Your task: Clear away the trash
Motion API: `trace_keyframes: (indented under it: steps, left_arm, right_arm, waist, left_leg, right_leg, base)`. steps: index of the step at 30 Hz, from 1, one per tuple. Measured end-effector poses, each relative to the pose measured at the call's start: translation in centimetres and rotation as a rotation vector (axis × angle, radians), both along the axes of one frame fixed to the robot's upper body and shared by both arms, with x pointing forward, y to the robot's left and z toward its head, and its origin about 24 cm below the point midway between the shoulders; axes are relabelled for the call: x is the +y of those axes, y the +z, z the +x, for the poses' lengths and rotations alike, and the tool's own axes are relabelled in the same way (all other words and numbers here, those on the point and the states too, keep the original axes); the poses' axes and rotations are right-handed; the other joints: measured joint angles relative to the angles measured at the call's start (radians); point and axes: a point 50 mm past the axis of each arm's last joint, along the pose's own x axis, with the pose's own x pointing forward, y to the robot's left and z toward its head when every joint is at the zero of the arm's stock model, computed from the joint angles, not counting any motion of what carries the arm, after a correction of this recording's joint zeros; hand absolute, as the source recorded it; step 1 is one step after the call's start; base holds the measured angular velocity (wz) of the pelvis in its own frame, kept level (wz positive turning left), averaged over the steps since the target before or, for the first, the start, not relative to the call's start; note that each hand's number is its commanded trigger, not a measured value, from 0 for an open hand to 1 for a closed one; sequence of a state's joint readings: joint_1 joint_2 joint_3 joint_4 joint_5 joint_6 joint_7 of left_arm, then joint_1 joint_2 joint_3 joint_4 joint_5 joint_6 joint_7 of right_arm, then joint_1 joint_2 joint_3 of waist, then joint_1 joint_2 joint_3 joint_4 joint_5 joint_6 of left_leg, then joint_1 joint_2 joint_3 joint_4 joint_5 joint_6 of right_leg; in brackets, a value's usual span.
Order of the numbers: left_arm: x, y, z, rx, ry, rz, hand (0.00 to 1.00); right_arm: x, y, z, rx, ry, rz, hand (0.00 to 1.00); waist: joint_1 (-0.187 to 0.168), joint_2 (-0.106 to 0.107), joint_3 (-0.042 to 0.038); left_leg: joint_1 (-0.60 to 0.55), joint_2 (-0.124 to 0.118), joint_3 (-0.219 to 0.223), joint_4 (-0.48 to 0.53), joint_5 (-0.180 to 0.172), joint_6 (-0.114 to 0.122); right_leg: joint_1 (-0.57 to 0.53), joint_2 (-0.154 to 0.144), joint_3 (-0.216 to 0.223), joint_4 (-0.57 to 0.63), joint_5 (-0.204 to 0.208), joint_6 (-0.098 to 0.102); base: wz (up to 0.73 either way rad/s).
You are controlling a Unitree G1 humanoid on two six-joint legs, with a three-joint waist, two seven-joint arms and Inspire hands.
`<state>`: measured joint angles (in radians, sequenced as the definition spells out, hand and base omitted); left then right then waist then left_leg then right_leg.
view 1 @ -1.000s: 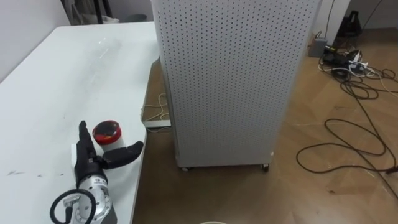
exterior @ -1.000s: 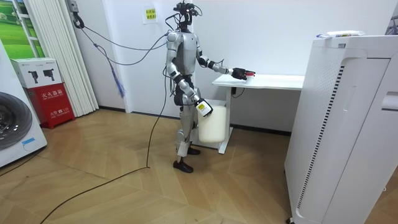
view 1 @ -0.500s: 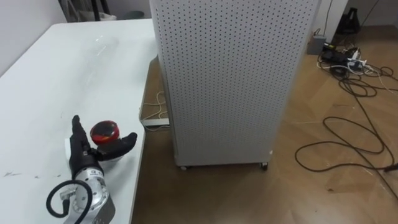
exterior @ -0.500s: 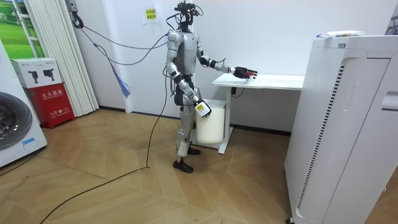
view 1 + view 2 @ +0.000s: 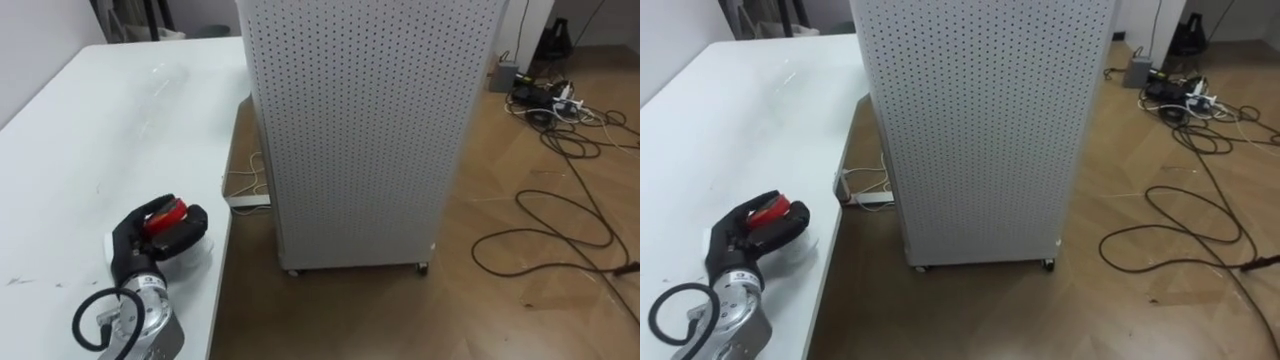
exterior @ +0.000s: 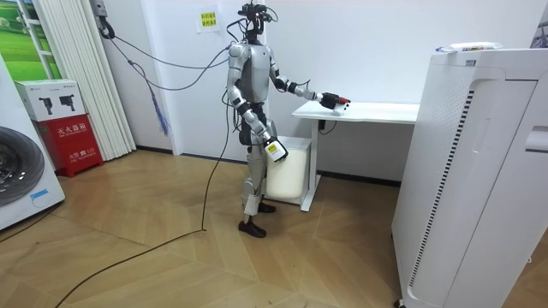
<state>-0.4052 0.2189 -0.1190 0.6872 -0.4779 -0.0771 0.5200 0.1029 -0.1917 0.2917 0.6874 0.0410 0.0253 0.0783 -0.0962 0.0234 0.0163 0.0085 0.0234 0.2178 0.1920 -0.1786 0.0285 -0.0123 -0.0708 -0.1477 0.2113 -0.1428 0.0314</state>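
**Robot, stance.** One; it is standing on the wood floor at the end of the table on the room view's left, facing the table, with one arm reaching out over the top and the other hanging at its hip.

**Left hand** (image 5: pixel 150 235), one. It is resting on the table at the near right edge, with fingers and thumb curling closed around the red item. In the room view this hand (image 6: pixel 330 99) is sitting over the end of the table.

**Right hand** (image 6: pixel 272 151), one. It is hanging beside the hip, holding the white bin, with its fingers nearly closed.

**Red item** (image 5: pixel 165 213), one. Small and round, it is sitting inside the left hand's grasp, just in from the table's right edge, with its red top showing between the fingers.

**Table** (image 5: pixel 80 150), one, white.

**Clear object** (image 5: pixel 165 75), one. It is lying toward the table's far edge, too faint to name.

**Perforated cabinet** (image 5: pixel 360 130), one. White and on small castors, it is standing on the floor just beside the table's right edge.

**Table leg's foot** (image 5: pixel 245 199), one, white. It is lying on the floor between the table and the cabinet.

**Cables** (image 5: pixel 560 210), several, dark. They are looping across the floor to the right of the cabinet.

**White bin** (image 6: pixel 291 175), one, held off the floor by the right hand, beside the table's end.

**Washing machine** (image 6: pixel 21 175), one, standing at the room view's left edge.
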Motion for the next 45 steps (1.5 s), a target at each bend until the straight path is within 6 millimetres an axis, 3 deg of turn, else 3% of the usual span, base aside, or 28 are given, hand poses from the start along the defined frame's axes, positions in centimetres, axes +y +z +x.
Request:
trace_keyframes:
  steps: [17, 25, 30, 36, 45]
  left_arm:
    - [-0.5, 0.4, 0.3, -0.014, -0.053, 0.018, 1.00]
    - [-3.5, 3.4, 1.2, -0.172, -0.166, 0.033, 1.00]
    - [-7.0, 6.1, 0.9, -0.321, -0.365, 0.071, 1.00]
    - [-9.7, 6.1, 0.0, -0.347, -0.557, 0.067, 1.00]
    - [-11.0, 5.6, -1.4, -0.355, -0.656, 0.018, 1.00]
  right_arm:
    - [-0.2, 0.3, 0.8, -0.020, -0.038, 0.014, 1.00]
    - [0.0, 1.6, 3.9, -0.109, -0.103, 0.040, 1.00]
    - [0.2, 2.7, 6.0, -0.173, -0.106, 0.038, 1.00]
    - [0.0, 3.3, 7.2, -0.213, -0.139, 0.032, 1.00]
    - [-1.6, 4.3, 8.3, -0.256, -0.181, -0.007, 1.00]
  waist:
    - [-0.007, 0.012, 0.0015]
    - [0.004, 0.003, 0.0058]
    - [0.022, -0.009, 0.0067]
    - [0.025, -0.012, 0.0063]
    - [0.038, -0.011, 0.0058]
  left_leg:
    - [-0.039, 0.003, 0.001, 0.023, -0.002, 0.003]
    - [-0.091, 0.001, -0.002, 0.043, -0.004, 0.008]
    - [-0.100, -0.001, 0.001, 0.044, -0.003, 0.009]
    - [-0.103, -0.002, -0.001, 0.043, -0.003, 0.009]
    - [-0.100, -0.001, 0.014, 0.043, -0.003, 0.009]
  right_leg:
    - [-0.049, -0.001, 0.007, 0.040, 0.000, 0.000]
    - [-0.093, -0.008, -0.001, 0.049, 0.000, 0.000]
    - [-0.100, -0.012, -0.008, 0.048, 0.000, 0.000]
    - [-0.103, -0.016, -0.020, 0.045, 0.000, 0.000]
    - [-0.112, -0.012, -0.002, 0.045, 0.000, 0.000]
  base:
    - [-0.01]
    - [0.04]
    - [0.00]
    - [0.00]
    - [-0.06]
